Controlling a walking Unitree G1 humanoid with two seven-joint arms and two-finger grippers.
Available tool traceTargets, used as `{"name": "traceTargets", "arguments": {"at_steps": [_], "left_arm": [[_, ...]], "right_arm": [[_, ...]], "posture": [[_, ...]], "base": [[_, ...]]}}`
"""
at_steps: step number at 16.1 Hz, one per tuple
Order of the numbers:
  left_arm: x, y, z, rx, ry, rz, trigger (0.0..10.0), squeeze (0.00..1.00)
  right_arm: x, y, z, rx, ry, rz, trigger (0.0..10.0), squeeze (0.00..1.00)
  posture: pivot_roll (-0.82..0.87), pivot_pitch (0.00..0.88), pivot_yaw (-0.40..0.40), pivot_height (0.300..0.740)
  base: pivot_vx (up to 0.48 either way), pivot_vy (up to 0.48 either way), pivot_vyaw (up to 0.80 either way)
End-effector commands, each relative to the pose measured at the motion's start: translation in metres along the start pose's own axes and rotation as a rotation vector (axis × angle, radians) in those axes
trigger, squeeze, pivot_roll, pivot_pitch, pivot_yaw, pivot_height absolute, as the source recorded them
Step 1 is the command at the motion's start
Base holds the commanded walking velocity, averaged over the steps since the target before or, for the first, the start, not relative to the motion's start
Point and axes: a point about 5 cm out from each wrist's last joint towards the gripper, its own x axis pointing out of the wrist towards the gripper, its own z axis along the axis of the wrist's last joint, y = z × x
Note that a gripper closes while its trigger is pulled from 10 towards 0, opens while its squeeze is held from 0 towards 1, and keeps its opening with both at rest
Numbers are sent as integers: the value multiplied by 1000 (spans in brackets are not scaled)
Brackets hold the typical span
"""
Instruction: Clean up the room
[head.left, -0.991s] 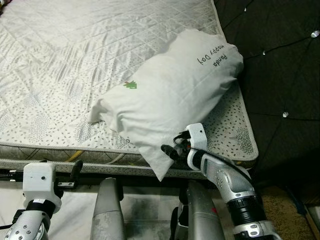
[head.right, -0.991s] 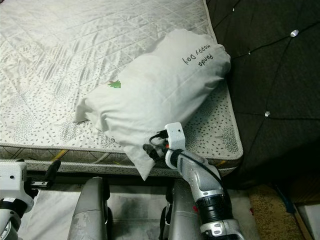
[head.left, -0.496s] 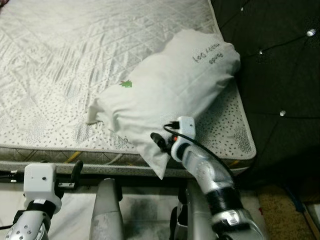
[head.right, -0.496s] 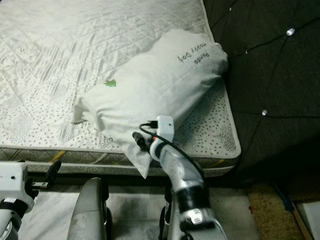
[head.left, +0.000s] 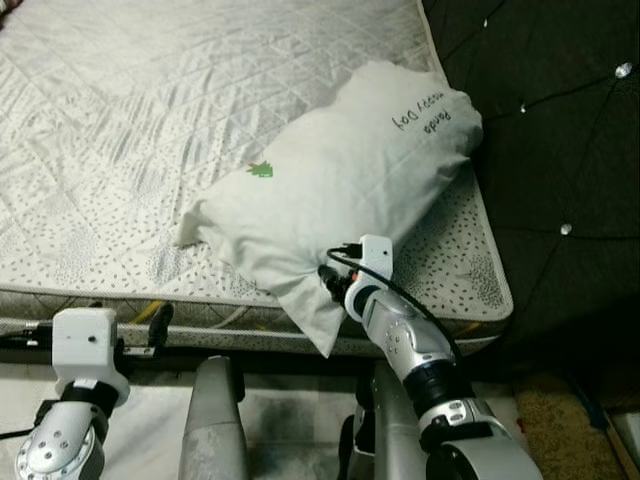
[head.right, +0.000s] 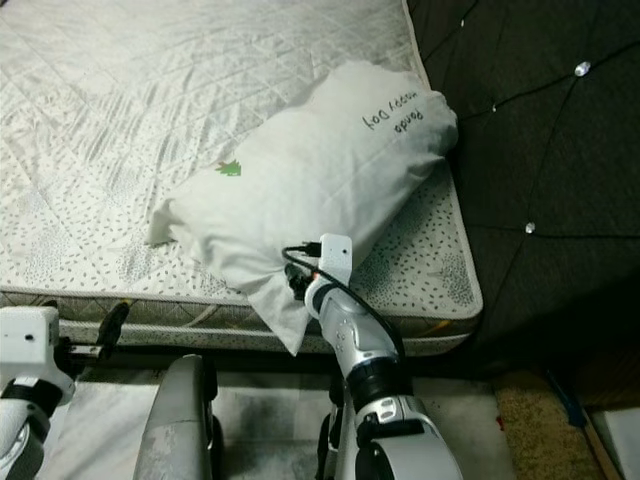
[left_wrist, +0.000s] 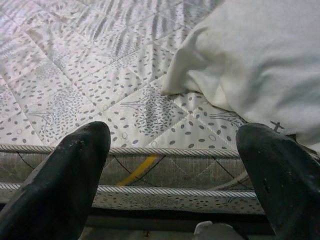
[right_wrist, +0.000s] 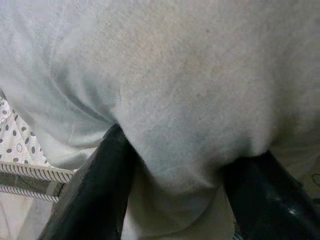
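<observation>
1. Legs (head.left: 215, 420) of the robot, silver, at near edge of the head views, standing on pale floor (head.left: 270, 415) before the bed.
2. Left gripper (left_wrist: 175, 165) low at the robot's left, level with the mattress edge, fingers (left_wrist: 65, 180) spread wide with nothing between them.
3. Right gripper (right_wrist: 175, 170) pushed into the near corner of the pillow (head.left: 340, 190), fingers (right_wrist: 100, 195) part open on either side of a bulge of white fabric, pressing into it.
4. Pillow lies diagonally on the mattress (head.left: 150, 120) near its right edge, near corner hanging over the bed edge; small green mark and printed text on it.
5. Dark tufted headboard (head.left: 560, 130) to the right, touching the pillow's far end.
</observation>
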Motion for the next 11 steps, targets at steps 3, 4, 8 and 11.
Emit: {"name": "traceTargets", "arguments": {"at_steps": [3,4,8,11], "left_arm": [[5,6,0,12,-5,13,10000,0],[7,7,1,11,-9,15,10000,0],[20,6,8,13,-36,5,10000,0],[22,0,8,2,-43,-3,10000,0]], "right_arm": [[3,-9,21,13,-81,-41,0,0],[2,-12,26,15,-96,-52,0,0],[1,-36,55,33,-174,-125,0,0],[-1,-51,73,-7,-220,-173,0,0]], "posture": [[200,118,-71,605],[196,114,-69,605],[183,108,-60,605],[180,103,-60,605]], "base": [[0,0,0],[0,0,0],[0,0,0],[0,0,0]]}}
